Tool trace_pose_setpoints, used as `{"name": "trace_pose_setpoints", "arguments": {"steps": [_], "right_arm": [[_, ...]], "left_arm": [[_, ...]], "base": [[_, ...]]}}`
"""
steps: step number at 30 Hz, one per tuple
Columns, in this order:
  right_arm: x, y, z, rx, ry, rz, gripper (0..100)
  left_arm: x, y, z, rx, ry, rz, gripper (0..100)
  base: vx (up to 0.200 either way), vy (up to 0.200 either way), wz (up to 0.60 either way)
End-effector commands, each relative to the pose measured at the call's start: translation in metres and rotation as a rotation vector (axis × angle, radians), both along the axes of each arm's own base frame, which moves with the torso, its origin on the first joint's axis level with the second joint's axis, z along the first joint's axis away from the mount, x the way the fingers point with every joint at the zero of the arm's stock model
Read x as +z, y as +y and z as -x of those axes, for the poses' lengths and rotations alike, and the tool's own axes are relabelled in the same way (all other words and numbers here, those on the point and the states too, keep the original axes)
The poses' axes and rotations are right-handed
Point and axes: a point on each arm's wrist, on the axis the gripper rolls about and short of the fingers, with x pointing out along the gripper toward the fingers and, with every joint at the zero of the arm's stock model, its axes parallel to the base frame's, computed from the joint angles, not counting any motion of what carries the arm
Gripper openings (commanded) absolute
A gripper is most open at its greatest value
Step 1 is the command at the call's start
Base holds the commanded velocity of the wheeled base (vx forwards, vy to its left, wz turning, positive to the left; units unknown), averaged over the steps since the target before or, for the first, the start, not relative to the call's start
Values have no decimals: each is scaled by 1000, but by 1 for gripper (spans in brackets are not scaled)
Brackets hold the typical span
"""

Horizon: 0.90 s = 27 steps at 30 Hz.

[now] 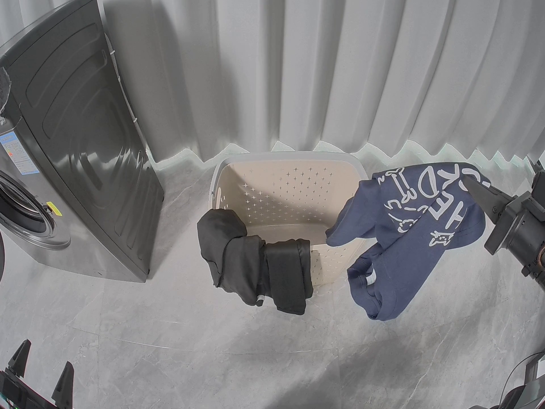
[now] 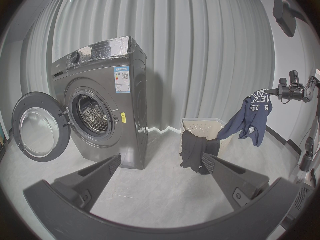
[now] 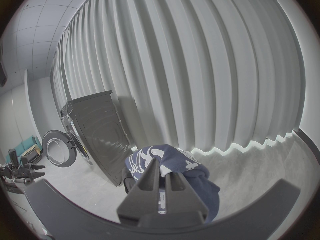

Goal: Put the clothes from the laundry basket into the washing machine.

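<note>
Sweatshirt (image 1: pixel 414 222), navy with white print, is pinched in my right gripper (image 1: pixel 476 187) and hangs beside the right side of the beige laundry basket (image 1: pixel 284 158), black garment (image 1: pixel 255 262) draped over its near rim, washing machine (image 1: pixel 85 143) well left with door (image 2: pixel 40 127) swung open, my left gripper (image 1: pixel 46 356) spread wide and empty.

A pleated white curtain (image 1: pixel 318 58) is covering the rear side of the room from ceiling to floor. Light is glowing along its hem (image 3: pixel 246 145) and reflecting on the grey marble-pattern floor (image 1: pixel 227 359). A panelled ceiling (image 3: pixel 33 14) is spanning overhead. A teal sofa (image 3: pixel 25 144) is standing against a plain white wall (image 3: pixel 40 100).
</note>
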Motion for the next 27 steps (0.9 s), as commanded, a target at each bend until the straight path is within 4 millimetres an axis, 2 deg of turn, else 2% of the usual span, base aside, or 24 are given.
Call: {"name": "trace_pose_setpoints", "arguments": {"steps": [1,16,27], "right_arm": [[0,-1,2,4,-4,-3,0],[2,1,1,21,-11,-4,0],[13,2,-1,20,-48,-26,0]], "left_arm": [[-5,0,0,1,-2,0,100],[-5,0,0,1,-2,0,100],[-5,0,0,-1,-2,0,100]], "base": [[0,200,0],[0,200,0],[0,200,0]]}}
